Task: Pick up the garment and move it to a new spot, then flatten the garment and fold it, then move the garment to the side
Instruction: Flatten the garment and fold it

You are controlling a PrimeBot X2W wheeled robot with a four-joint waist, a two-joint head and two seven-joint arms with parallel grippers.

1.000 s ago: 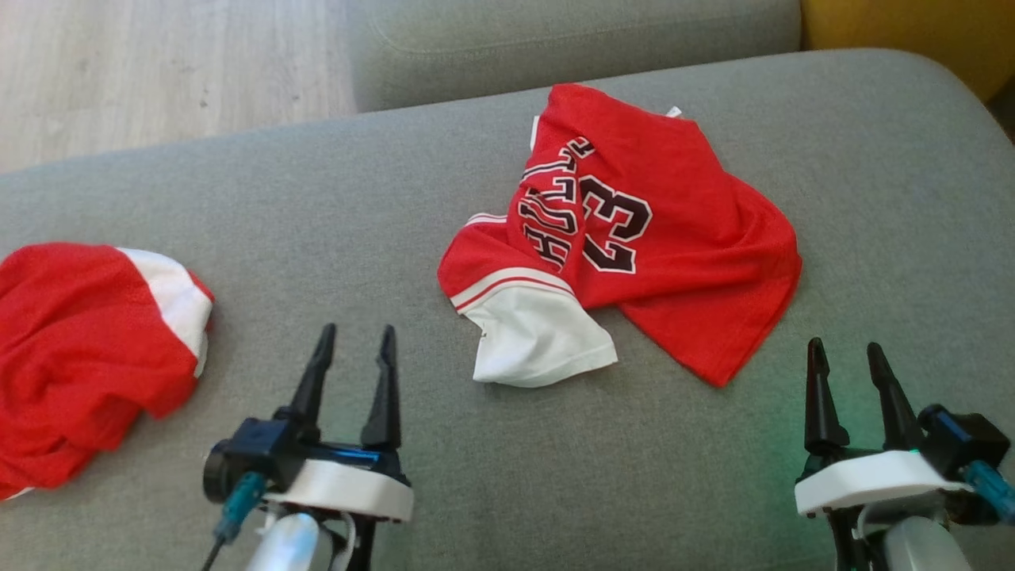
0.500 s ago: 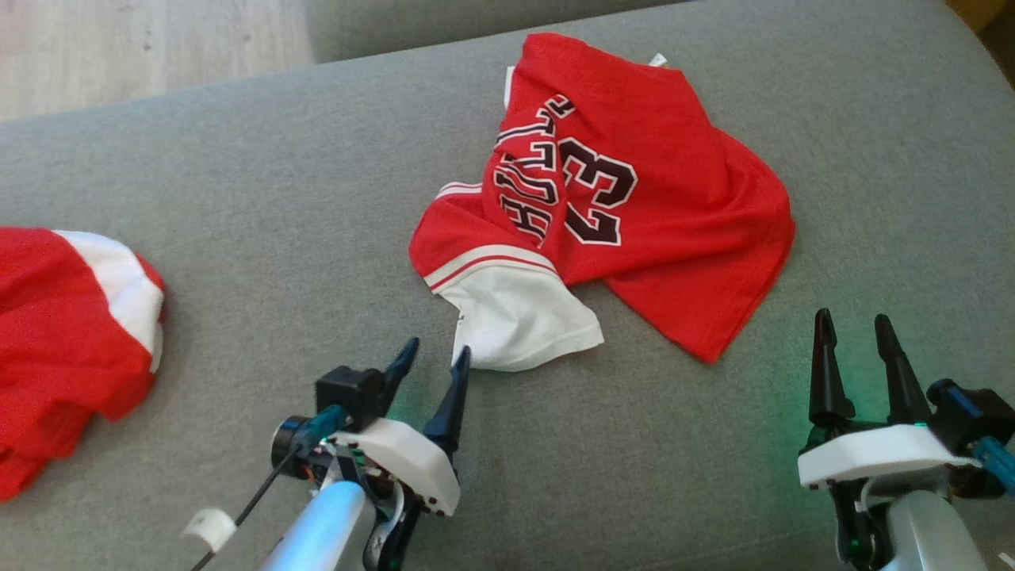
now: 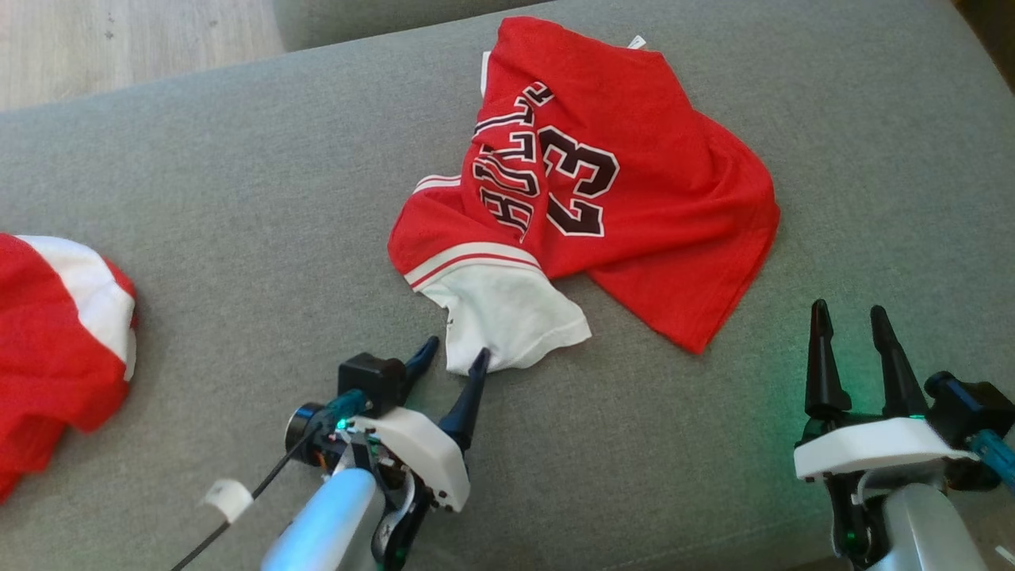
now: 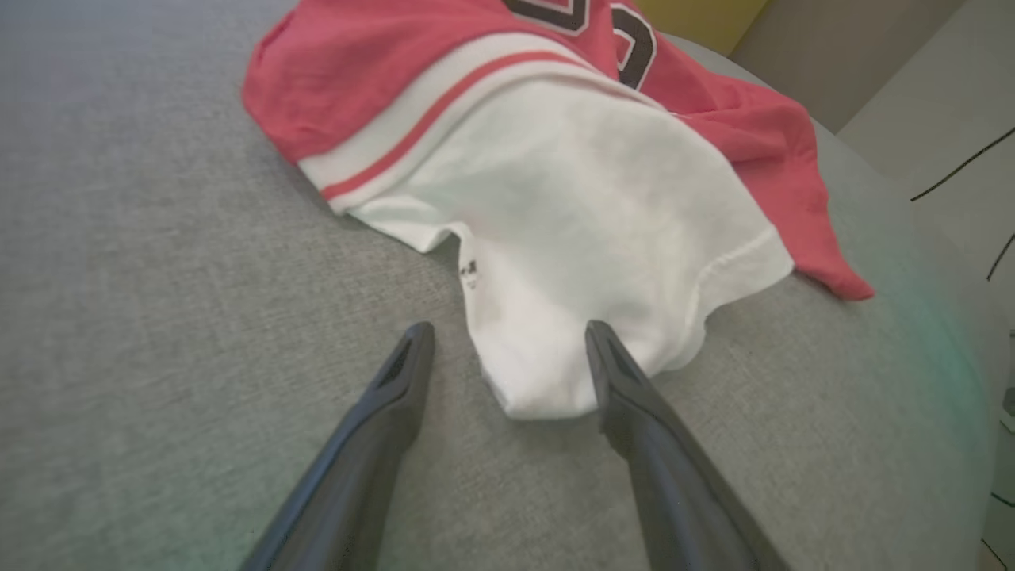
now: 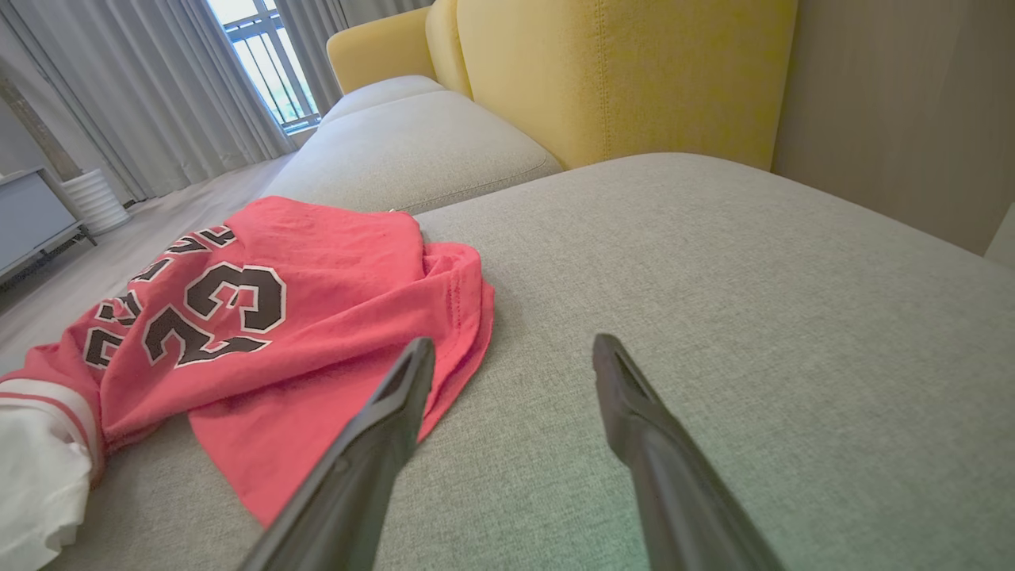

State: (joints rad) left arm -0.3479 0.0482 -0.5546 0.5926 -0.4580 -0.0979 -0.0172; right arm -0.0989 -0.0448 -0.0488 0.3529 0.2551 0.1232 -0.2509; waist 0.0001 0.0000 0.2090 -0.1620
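The left tool [image 3: 456,349], fingers apart, straddles the white near corner of the jersey [image 3: 634,182] on the sofa [image 3: 238,198]; the right tool [image 3: 848,309], also apart, sits near right.

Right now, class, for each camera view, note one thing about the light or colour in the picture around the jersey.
Head view: a green glow tints the sofa cushion beside the right gripper. Left wrist view: the jersey looks washed-out pink. Right wrist view: the window is the brightest patch.
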